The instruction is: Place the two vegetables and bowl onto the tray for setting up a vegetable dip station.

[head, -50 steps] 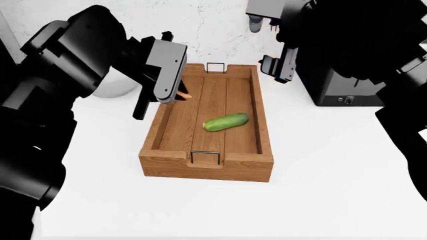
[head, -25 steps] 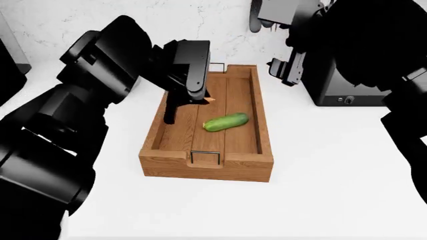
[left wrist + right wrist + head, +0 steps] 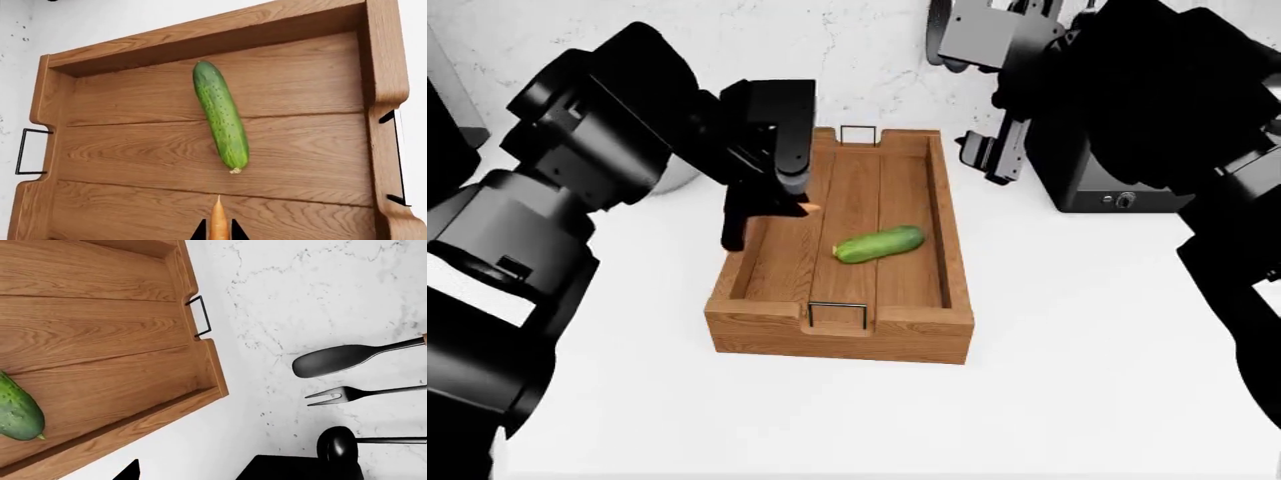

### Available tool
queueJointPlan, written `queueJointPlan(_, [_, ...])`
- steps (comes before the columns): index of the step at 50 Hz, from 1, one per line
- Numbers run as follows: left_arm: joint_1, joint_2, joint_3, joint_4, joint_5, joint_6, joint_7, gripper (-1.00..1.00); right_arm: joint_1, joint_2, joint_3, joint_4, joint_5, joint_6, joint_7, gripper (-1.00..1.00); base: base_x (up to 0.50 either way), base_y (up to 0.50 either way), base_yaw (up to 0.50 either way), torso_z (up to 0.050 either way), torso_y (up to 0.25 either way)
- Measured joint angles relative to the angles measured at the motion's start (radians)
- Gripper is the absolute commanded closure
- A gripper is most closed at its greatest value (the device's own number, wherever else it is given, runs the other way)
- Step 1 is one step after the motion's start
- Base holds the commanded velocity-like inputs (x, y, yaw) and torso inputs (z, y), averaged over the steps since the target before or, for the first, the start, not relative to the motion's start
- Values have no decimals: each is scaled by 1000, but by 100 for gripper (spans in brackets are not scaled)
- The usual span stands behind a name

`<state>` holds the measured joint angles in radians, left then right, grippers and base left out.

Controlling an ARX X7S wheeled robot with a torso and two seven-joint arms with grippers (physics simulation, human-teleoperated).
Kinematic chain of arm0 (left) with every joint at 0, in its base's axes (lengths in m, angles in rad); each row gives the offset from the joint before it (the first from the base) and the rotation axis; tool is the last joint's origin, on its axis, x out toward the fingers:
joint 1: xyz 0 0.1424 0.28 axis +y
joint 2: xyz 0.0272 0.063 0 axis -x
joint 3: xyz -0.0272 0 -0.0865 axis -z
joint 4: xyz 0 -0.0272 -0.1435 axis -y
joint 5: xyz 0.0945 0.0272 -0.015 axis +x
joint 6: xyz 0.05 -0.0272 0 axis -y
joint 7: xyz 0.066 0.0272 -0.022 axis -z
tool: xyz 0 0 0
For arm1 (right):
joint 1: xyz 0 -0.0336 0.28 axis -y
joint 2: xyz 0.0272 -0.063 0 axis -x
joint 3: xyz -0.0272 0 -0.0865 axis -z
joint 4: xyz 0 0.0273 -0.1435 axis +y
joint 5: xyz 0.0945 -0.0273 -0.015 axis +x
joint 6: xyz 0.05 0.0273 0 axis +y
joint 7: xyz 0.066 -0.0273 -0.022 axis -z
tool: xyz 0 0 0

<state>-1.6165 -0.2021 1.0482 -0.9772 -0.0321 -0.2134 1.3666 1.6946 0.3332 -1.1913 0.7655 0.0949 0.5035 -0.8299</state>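
Gripping the carrot [image 3: 218, 223] between its fingertips, the left gripper [image 3: 777, 200] hangs over the tray's [image 3: 777, 250] left side wall, its arm reaching in from the left with the wrist bent down. Further right, the cucumber [image 3: 878, 243] lies flat on the tray's planks, near the right wall and just beyond the carrot's tip. Off the tray's far right corner, the right gripper [image 3: 985, 158] hovers above the table [image 3: 1094, 320]; whether its jaws are parted cannot be told.
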Motion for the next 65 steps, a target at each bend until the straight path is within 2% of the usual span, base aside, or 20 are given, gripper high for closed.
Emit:
queueJointPlan(23, [57,-128,43,294,-6,-175,53,100,-14,-12,2,26,3,-25,6,-100,0,0,0,0,0])
queueJointPlan(45, [101,-143,66,354,-23,-212,47,100,-28,-3,9,-10,13,-10,13,-100,0,0,0,0,0])
queueJointPlan(46, [99,-142,68,351,-22,-212,47,-100,-29,-3,10,-11,13,-10,13,-100,0,0,0,0,0])
queueJointPlan(65, [51,-110,85,275,-17,-198,45,-100,-34,0,15,-27,19,-4,16,-100,0,0,0,0,0])
